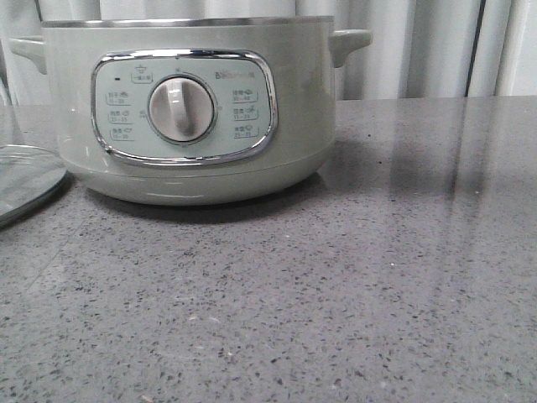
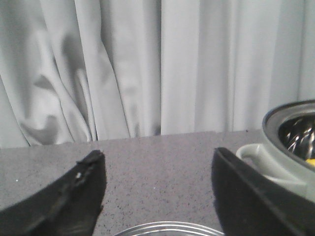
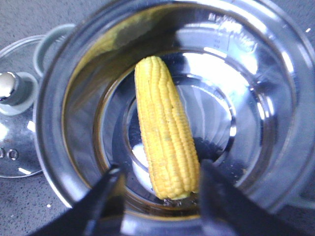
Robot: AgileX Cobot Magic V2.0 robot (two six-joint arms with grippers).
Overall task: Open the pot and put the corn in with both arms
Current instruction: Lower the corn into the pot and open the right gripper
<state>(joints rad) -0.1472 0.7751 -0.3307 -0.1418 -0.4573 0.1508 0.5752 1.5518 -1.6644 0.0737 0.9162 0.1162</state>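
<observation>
Here the pot [image 1: 189, 117] stands uncovered on the grey table [image 1: 336, 294], its dial facing the front camera, with the glass lid [image 1: 25, 180] lying flat just beside it at nine o'clock. The corn [image 3: 166, 147] is already inside, lying on the steel floor of the pot, seen from directly above by the right wrist camera. The right gripper [image 3: 160, 189] hangs over the opening, jaws spread wide and holding nothing; the cob's blunt end lies between and below the fingertips, its long axis running away from them toward twelve o'clock, tapering. The left gripper [image 2: 157, 172] is likewise spread and empty, over the lid, the pot at its three o'clock. Neither arm shows in the front view, where the pot's wall hides the corn. The task looks essentially done.
</observation>
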